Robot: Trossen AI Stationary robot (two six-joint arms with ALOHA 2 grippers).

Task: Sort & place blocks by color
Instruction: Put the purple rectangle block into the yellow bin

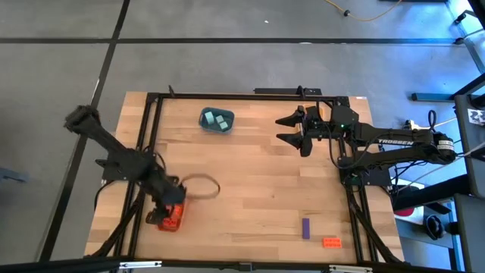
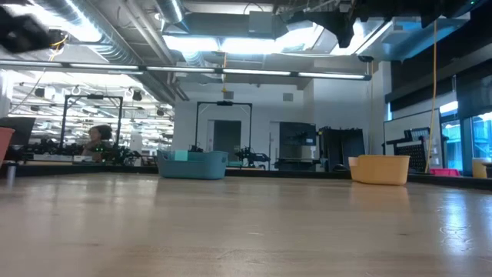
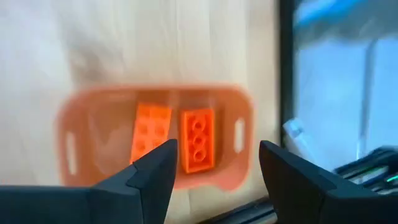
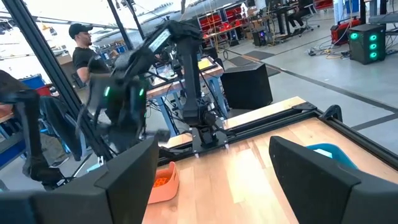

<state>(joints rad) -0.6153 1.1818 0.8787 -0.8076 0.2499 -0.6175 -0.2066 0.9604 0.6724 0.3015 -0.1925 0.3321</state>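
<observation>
Here the left gripper (image 1: 168,208) hung over the orange tray (image 1: 171,218) with empty, parted fingers.

Only the left wrist view showed 2 studded orange-red blocks (image 3: 198,140) lying inside this tray. From above, 3 teal blocks (image 1: 217,120) lay in the blue tray (image 1: 205,126), while 1 purple block (image 1: 305,227) and 1 orange block (image 1: 331,242) lay loose on the wooden table (image 1: 258,182). The right gripper (image 1: 288,130) waited beside the blue tray, fingers wide.

Grey floor (image 1: 227,23), bright ceiling lights (image 2: 254,45)
</observation>
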